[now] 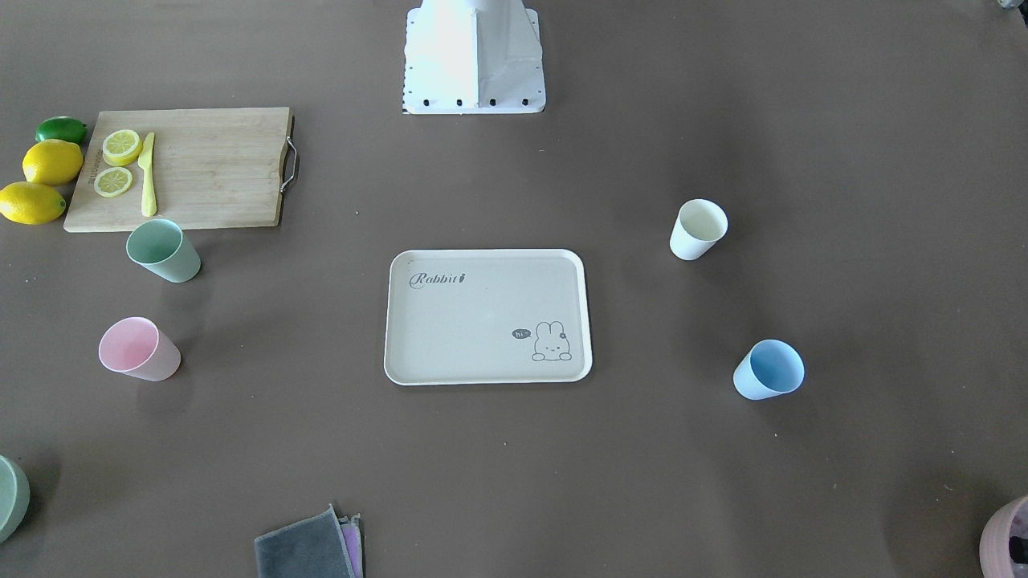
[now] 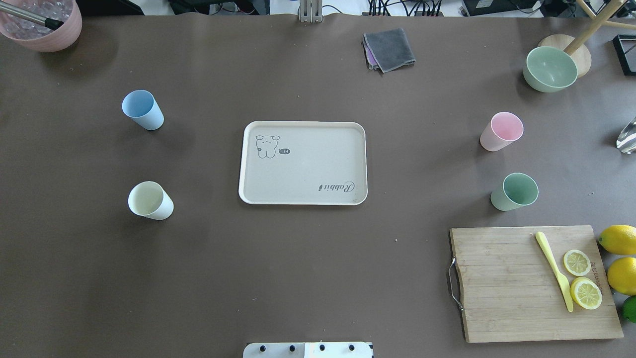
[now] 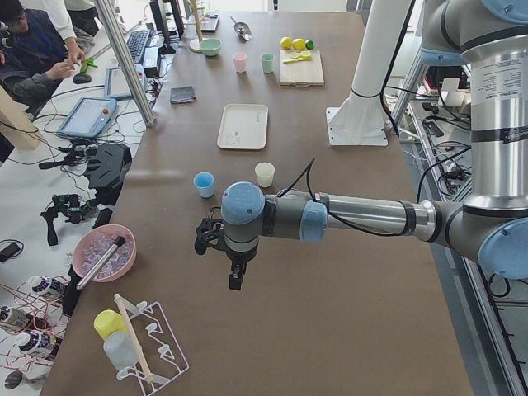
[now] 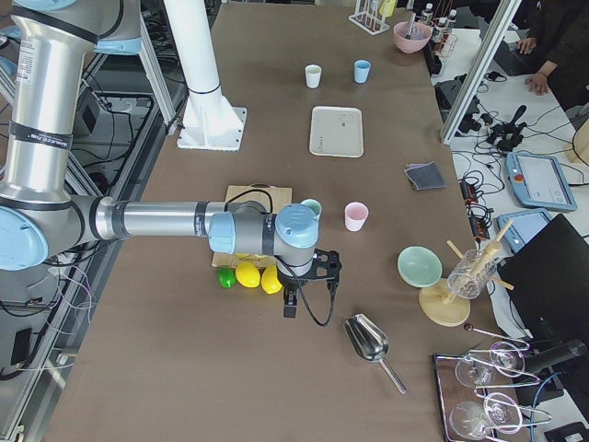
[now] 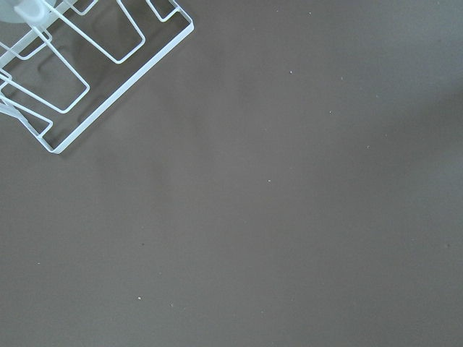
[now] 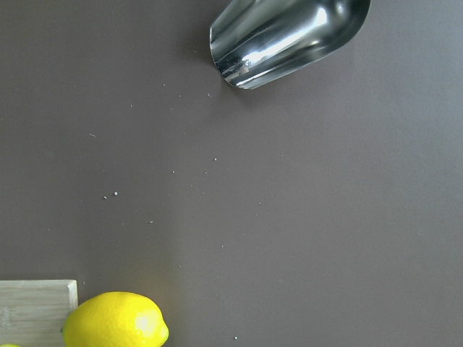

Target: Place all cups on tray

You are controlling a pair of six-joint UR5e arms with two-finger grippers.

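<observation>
At table centre, in front of the robot base: the tray (image 1: 474, 321), flat on the brown table (image 1: 514, 466). On its beige face, "Rabbit" in script at one corner. At the diagonal corner, a small bunny drawing beside a dark speech bubble that reads "hi".

Cups: all four upright, mouths up, standing on the table and well apart from the tray.
- Robot's left side: cream-white cup (image 1: 697, 229) nearer the base, light blue cup (image 1: 768, 369) farther out.
- Robot's right side: mint green cup (image 1: 163, 250) just beside the far edge of the cutting board (image 1: 201, 168), pink cup (image 1: 138, 348) farther out.

Cutting board: two lemon slices (image 1: 117, 164) and a yellow knife (image 1: 148, 175) lie on it. Two whole lemons (image 1: 42, 181) and a lime (image 1: 61, 129) lie on the table along its outer edge. There is lettering along that edge, too small to read.

Left gripper (image 3: 235, 282): fingers point down, above bare table at the robot's left end, well apart from the cups. Its wrist view shows a white wire rack (image 5: 79, 65) at one corner. Released or clenched: cannot tell, as it shows only in the side view.

Right gripper (image 4: 289, 308): fingers point down, above the table just beyond the lemons. A steel scoop (image 6: 289, 36) lies near. Its state: cannot tell either.
</observation>
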